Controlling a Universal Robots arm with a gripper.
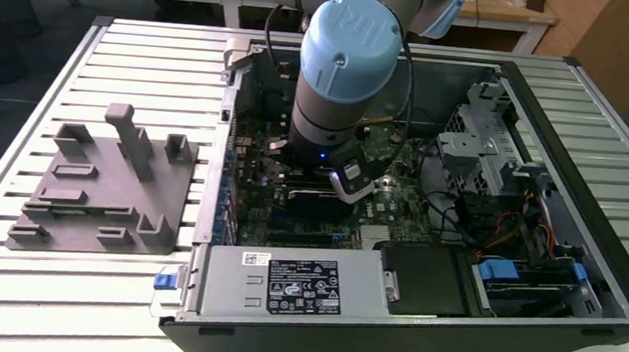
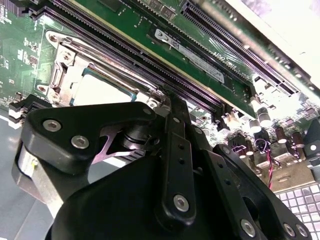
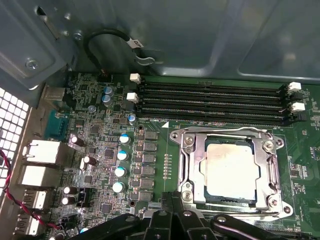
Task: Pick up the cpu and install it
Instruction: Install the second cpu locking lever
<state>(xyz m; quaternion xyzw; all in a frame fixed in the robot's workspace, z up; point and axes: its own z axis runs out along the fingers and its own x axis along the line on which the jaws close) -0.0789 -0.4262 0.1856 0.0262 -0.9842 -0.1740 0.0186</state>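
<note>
The cpu (image 3: 231,170), a pale silver-grey square, lies flat in the motherboard socket with a metal frame (image 3: 187,165) around it. In the second wrist view the cpu (image 2: 102,90) shows just beyond the black gripper linkage. My gripper (image 3: 172,197) is shut with nothing in it. Its tips hang just off the socket's near edge, apart from the chip. In the exterior view the arm (image 1: 344,70) reaches down into the open computer case (image 1: 574,269) over the motherboard.
Black memory slots (image 3: 210,102) run along the socket's far side. Capacitors (image 3: 120,155) and rear ports (image 3: 42,152) stand beside it. A grey plastic fixture (image 1: 103,186) sits on the slatted table at the exterior view's left. The power supply (image 1: 285,282) and drive cage (image 1: 483,146) line the case.
</note>
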